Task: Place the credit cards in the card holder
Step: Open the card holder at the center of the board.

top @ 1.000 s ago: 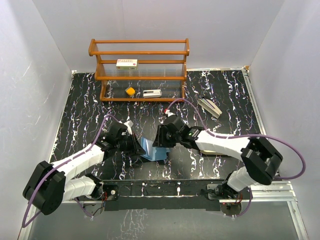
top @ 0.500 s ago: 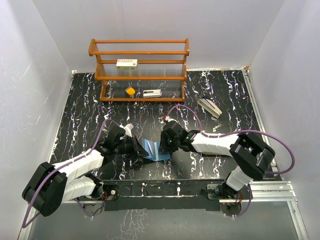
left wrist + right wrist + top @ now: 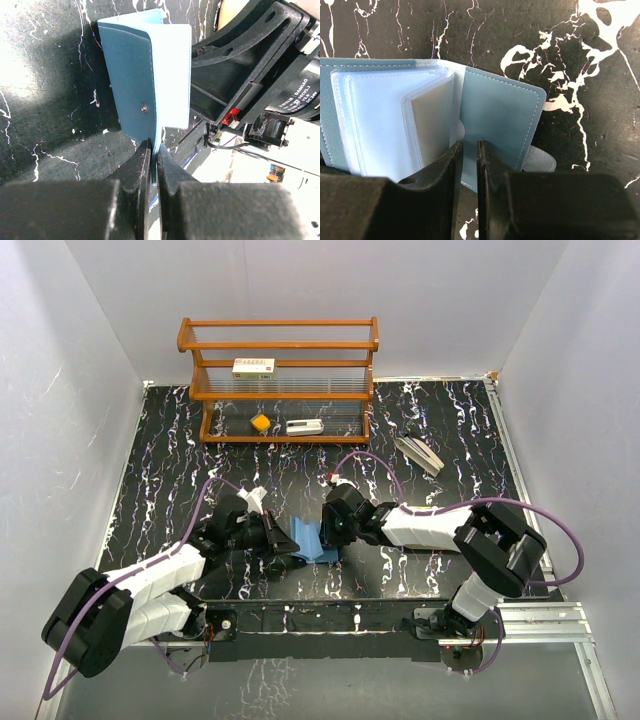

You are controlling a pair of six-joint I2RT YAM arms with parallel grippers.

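Over marbled table point(image 3: 160, 460) (white walls point(image 3: 300, 280)): left tool point(image 3: 154, 150) pinches card holder point(image 3: 135, 80), right tool point(image 3: 469, 147) narrow.

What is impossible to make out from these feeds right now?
Top view: how many credit cards lie in the far pile; too small, overlapping.
Right wrist view: whether the right end effector grips the card holder or only rests on it; the contact is hidden behind it.
Right wrist view: whether the sleeves hold cards; cloudy plastic.
Left wrist view: the holder's inside; its outer cover faces the camera.
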